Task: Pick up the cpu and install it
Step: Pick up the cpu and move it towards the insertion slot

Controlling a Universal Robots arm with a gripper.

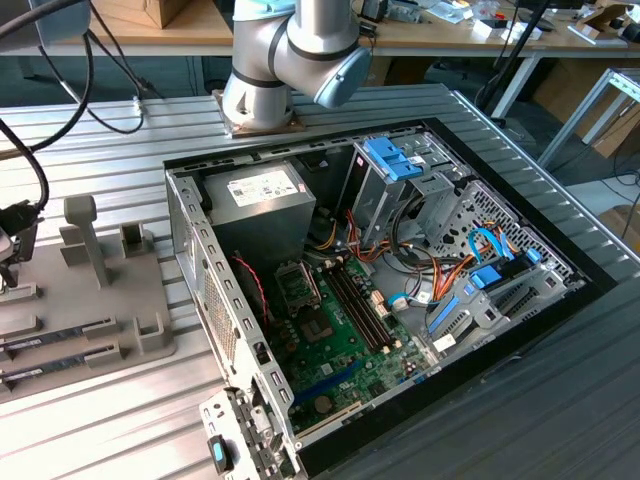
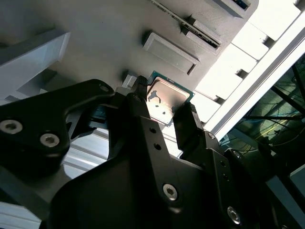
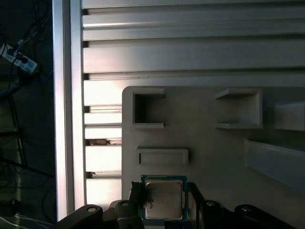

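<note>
The cpu, a thin square chip with a pale silvery top and a green rim, sits between the two black fingers of my gripper in both wrist views. One finger presses on one edge of the cpu and the other on the opposite edge, so the gripper is shut on it. It is held just over the grey holder tray. In the exterior view the gripper is at the far left, over the tray. The motherboard socket lies open inside the computer case.
The open computer case lies on the ribbed metal table, with the arm's base behind it. Memory sticks rest in the tray's slots. Raised blocks and pockets stand on the tray near the cpu.
</note>
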